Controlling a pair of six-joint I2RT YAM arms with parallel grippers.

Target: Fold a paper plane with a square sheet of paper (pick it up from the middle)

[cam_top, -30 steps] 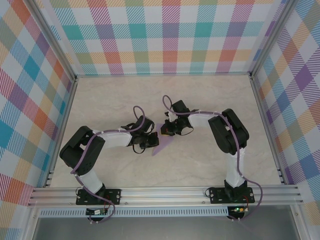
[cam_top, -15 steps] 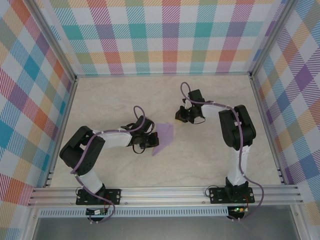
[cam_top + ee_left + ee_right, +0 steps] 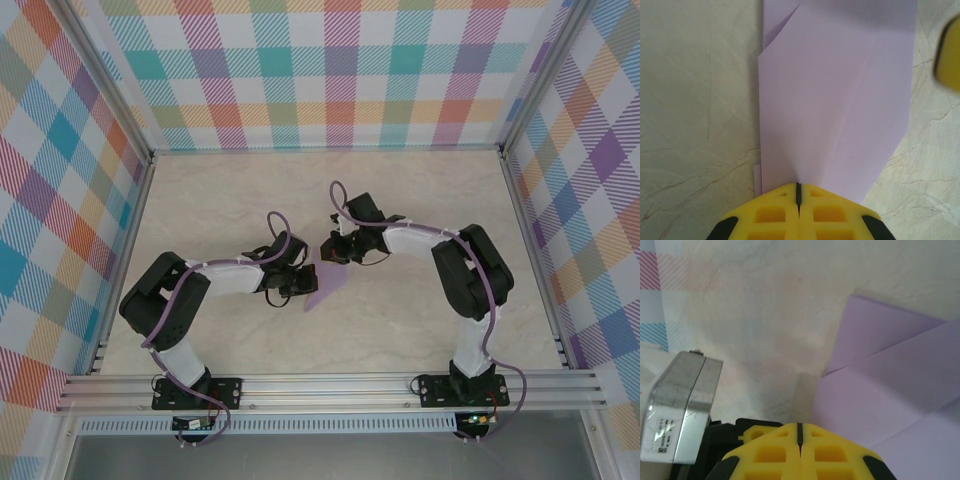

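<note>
Paper: partly folded lavender paper sheet point(image 3: 328, 283) lies flat mid-bench point(image 3: 420, 190), between my tools.
Left tool point(image 3: 798, 186): yellow fingers pressed together, tips at sheet's edge.
Right tool point(image 3: 799, 426): pressed together beside sheet.

Bare table point(image 3: 250, 190) toward the far wall point(image 3: 340, 80); left gripper point(image 3: 303, 285) and right gripper point(image 3: 325, 252) both at the folded paper point(image 3: 333, 280)

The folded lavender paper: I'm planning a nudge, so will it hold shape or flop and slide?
The paper is thin, in a few layers, so it probably bends easily, stiffer along creases. It looks light and the table smooth, so a push would likely slide it unless the shut left gripper pins it.
</note>
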